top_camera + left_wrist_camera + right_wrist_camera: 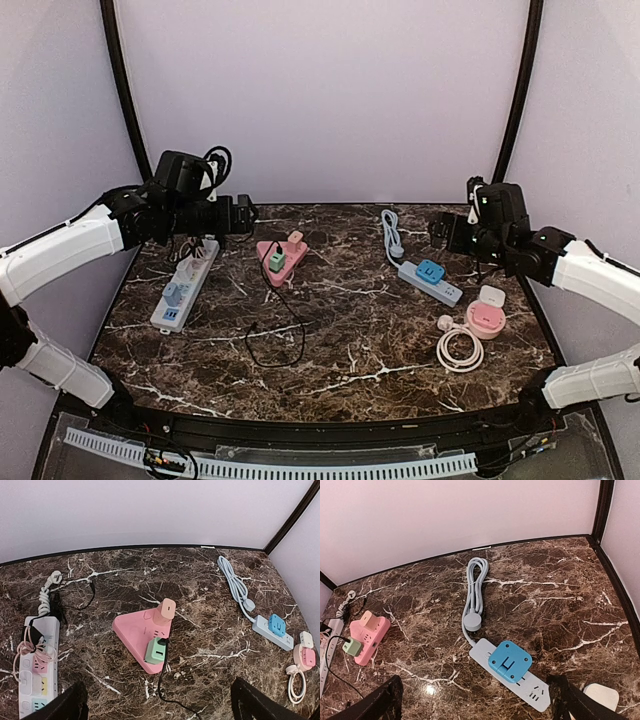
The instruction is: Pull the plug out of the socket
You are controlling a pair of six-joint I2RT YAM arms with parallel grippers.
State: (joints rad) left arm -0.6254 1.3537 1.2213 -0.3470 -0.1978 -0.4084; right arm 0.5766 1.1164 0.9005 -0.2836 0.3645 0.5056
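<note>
I see a pink triangular socket (131, 632) lying flat, left of the middle of the table (350, 330) and toward its far side. A green plug (156, 650) sits pushed into the socket's near corner, its black cord (161, 687) trailing toward me. A peach plug (165, 611) stands upright in the far corner. Well apart to the right, a pale blue power strip (535, 689) lies at a slant. A square blue plug (509, 661) is seated in it, and the strip's cable (475, 577) is bundled behind.
</note>
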